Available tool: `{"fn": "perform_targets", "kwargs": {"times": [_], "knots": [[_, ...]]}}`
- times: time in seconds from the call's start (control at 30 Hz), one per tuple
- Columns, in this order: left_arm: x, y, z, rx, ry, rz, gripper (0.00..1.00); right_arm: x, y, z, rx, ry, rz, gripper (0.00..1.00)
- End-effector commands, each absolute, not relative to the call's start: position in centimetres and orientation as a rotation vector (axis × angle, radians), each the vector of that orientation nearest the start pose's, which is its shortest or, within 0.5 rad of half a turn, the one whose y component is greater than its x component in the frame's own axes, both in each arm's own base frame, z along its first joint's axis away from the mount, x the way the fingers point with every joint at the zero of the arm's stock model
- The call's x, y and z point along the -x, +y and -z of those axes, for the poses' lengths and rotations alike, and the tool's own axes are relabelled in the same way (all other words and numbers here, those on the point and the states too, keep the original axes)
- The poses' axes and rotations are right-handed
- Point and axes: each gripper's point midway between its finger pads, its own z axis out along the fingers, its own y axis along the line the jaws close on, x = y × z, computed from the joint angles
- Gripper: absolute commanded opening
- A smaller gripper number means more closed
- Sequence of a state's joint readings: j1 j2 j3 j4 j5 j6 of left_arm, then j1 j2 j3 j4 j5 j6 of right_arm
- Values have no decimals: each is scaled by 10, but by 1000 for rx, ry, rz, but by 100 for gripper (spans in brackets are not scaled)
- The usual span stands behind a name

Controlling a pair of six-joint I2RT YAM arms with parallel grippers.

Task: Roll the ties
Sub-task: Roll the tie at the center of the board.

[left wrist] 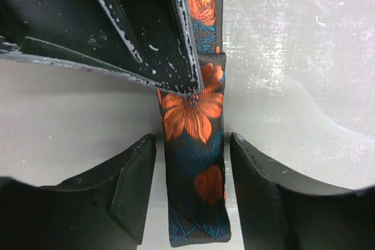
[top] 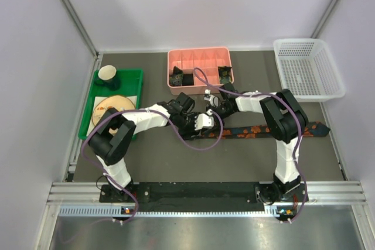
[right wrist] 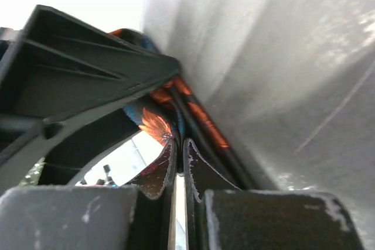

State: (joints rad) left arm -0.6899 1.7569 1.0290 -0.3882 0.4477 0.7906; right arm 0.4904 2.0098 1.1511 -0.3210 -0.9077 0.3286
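A black tie [top: 258, 132] with red-orange flowers lies flat across the table, running right from the two grippers. In the left wrist view its folded narrow end [left wrist: 196, 185] lies between my left gripper's [left wrist: 192, 142] open fingers, which stand on either side without touching it. My right gripper [right wrist: 180, 142] is shut on a fold of the same tie [right wrist: 153, 126]. Its fingers [left wrist: 176, 39] show from above in the left wrist view, pinching the tie just beyond the left jaws. In the top view the left gripper [top: 202, 122] and the right gripper [top: 213, 109] meet at the tie's left end.
A pink divided box [top: 199, 54] at the back holds three dark rolled ties [top: 177, 78]. A green tray [top: 135, 77] with a cup [top: 108, 74] and a plate stands at the left. A white basket [top: 307, 68] is at the back right. Purple cables loop over both arms.
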Motion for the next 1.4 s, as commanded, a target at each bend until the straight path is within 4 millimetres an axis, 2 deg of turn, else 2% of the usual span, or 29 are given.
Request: {"fn": "perform_targets", "kwargs": {"times": [0.0, 0.07, 0.23, 0.37, 0.43, 0.47, 0.5, 0.57, 0.67, 0.83, 1.0, 1.13, 1.2, 1.37], "knots": [[-262, -280, -22, 2536, -2472, -739, 59, -268, 302, -31, 608, 2707, -1360, 0], [-261, -278, -19, 2533, -2456, -728, 57, -268, 301, -30, 624, 2704, -1347, 0], [-249, -260, -11, 2528, -2387, -668, 36, -270, 302, -27, 630, 2703, -1317, 0], [-242, -243, -7, 2550, -2346, -612, 30, -267, 310, -23, 631, 2714, -1321, 0], [-241, -239, -8, 2538, -2360, -597, 37, -269, 311, -20, 620, 2716, -1308, 0], [-243, -237, -14, 2530, -2388, -602, 50, -270, 310, -17, 609, 2724, -1293, 0], [-244, -237, -18, 2520, -2411, -615, 55, -271, 309, -14, 607, 2731, -1269, 0], [-247, -236, -31, 2508, -2466, -668, 62, -274, 306, -10, 603, 2742, -1234, 0], [-249, -227, -44, 2502, -2513, -692, 64, -272, 304, -6, 603, 2756, -1215, 0], [-252, -217, -49, 2496, -2553, -668, 65, -271, 303, -2, 604, 2763, -1209, 0], [-254, -226, -51, 2503, -2564, -739, 63, -270, 302, -2, 610, 2763, -1205, 0], [-254, -230, -43, 2475, -2550, -768, 65, -271, 303, -2, 609, 2764, -1206, 0], [-255, -230, -40, 2470, -2542, -761, 58, -271, 303, -1, 606, 2765, -1204, 0], [-254, -235, -48, 2485, -2514, -813, 45, -270, 301, 1, 605, 2770, -1196, 0]]}}
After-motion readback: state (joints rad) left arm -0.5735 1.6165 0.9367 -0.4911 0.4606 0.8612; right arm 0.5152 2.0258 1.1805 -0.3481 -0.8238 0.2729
